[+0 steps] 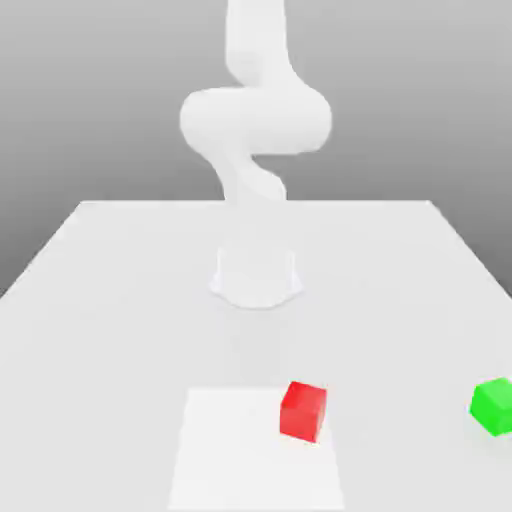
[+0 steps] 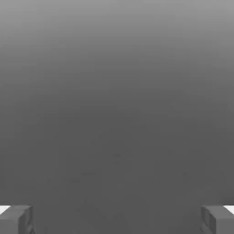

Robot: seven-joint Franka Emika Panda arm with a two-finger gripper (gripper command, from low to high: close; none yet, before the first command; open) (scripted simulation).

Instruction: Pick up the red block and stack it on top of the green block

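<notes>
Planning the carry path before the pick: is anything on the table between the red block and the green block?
Nothing visible. The red block and the green block sit apart on the table, green toward the exterior view's right, with bare surface between them.

The small bright red cube [image 1: 303,410], low and right of centre in the exterior view, has plain matt faces. The small bright green cube [image 1: 494,406] at the right edge looks equally matt. The pale grey desk [image 1: 100,300] is smooth and unglossed. The white arm [image 1: 255,120] looks smooth and matt.
</notes>
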